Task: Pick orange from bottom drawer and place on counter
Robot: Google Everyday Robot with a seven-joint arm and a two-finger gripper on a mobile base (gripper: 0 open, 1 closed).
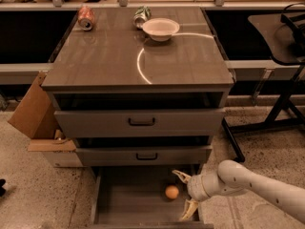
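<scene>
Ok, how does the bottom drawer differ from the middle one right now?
The bottom drawer is pulled far out, its floor exposed; the middle drawer is only slightly out, showing just its front. The bottom drawer holds the orange, with the gripper open just right of it; the middle drawer's inside is hidden. The middle drawer's black handle is visible; the bottom drawer's front is out of frame. Both are grey-brown.
</scene>
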